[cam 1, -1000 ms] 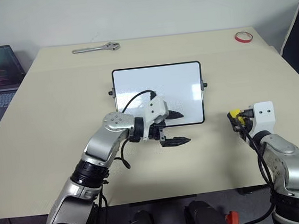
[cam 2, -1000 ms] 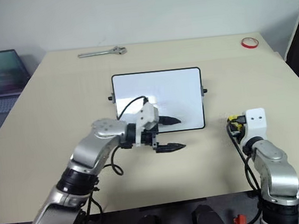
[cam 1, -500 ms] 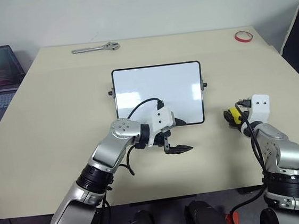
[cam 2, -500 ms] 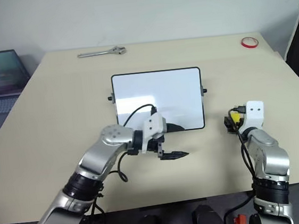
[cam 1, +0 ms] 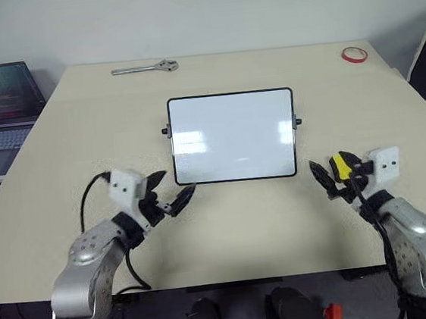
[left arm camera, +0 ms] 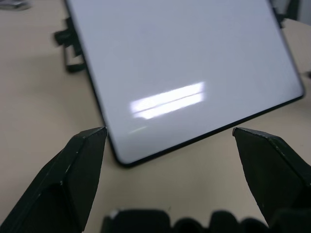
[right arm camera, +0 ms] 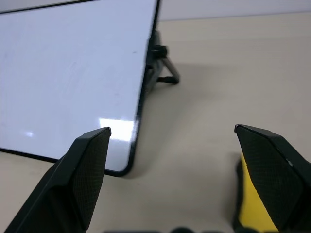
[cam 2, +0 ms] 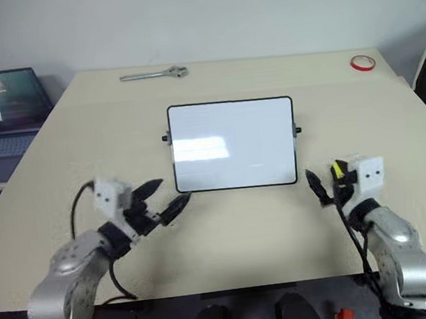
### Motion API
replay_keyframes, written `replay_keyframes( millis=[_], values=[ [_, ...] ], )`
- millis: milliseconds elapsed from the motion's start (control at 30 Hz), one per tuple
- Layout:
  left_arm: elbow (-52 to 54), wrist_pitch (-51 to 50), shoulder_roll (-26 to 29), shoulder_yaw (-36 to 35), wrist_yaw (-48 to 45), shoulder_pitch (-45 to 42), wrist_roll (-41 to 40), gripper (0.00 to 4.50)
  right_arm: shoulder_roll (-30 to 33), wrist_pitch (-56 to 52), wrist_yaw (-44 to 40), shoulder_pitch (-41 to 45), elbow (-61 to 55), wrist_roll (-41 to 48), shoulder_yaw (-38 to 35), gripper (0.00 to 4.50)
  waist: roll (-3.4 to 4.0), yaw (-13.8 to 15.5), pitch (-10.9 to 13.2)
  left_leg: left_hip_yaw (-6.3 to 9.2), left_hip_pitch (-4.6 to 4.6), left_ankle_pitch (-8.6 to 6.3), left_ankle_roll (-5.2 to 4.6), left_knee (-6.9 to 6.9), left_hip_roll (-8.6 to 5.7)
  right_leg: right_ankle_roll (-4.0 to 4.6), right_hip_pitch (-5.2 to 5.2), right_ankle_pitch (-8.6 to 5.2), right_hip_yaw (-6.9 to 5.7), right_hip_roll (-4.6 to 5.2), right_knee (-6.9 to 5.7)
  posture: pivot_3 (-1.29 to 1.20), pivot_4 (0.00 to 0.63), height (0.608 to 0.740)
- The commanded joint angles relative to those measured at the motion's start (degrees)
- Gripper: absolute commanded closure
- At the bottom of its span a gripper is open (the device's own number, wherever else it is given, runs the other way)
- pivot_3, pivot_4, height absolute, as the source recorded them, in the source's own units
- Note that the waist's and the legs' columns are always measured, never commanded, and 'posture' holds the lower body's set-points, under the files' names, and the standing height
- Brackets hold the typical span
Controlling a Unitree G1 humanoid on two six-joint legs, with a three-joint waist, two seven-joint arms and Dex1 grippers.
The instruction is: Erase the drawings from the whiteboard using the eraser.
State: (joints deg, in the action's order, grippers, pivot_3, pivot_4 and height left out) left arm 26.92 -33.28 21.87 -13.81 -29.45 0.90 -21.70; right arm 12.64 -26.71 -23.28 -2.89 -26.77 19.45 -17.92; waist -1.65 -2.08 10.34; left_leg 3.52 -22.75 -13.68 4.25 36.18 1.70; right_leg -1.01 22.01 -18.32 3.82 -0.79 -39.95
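Tools (cam 1: 169, 192) (cam 1: 335, 178) flank whiteboard (cam 1: 233, 136) near edge, apart.

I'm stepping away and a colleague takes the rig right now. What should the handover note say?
Left gripper: open, empty, near the whiteboard's front left corner.
Right gripper: jaws wide apart, off the board's front right corner. The yellow eraser sits against one finger; whether it is held or resting on the table cannot be told.
Board: stands propped up mid-table, surface looks clean, no drawings visible.
Done: erasing appears finished.
Left: confirm no faint marks remain, check the eraser is set down, pull both arms back.
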Motion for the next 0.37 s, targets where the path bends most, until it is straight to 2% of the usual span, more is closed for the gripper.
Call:
replay_keyframes(
  millis=[33, 233, 367],
  values=[
    [3.5, 3.4, -1.5, -0.8, 5.8, 0.9, 3.0, 0.0, -0.4, 5.8, -0.6, -2.7, -2.1, 1.7, -1.3, 0.06, 0.0, 0.2, 0.0, 0.0, 0.01, 0.0, 0.0, 0.0, -0.01, 0.01, 0.0, 0.0, 0.0, 0.0, -0.01, 0.0, 0.15, 0.74],
    [5.7, 7.4, -4.2, -1.4, 13.0, 7.4, 8.1, 0.0, 0.0, 6.7, -0.4, -7.8, -5.7, 2.6, 0.5, 0.06, 0.04, 0.0, 0.0, -0.17, 0.27, 0.0, 0.02, -0.08, -0.02, 0.02, -0.14, 0.0, 0.16, -0.03, -0.01, 0.0, 0.15, 0.74],
    [6.3, 7.8, -4.0, 0.3, 14.3, 8.3, 9.6, 0.0, 2.2, 5.6, -0.7, -6.4, -4.1, 3.5, 0.5, 0.06, 0.03, 0.1, 0.0, -0.17, 0.36, 0.0, 0.02, -0.06, -0.05, 0.0, -0.24, -0.01, 0.15, -0.06, -0.01, 0.0, 0.15, 0.74]
  ],
)
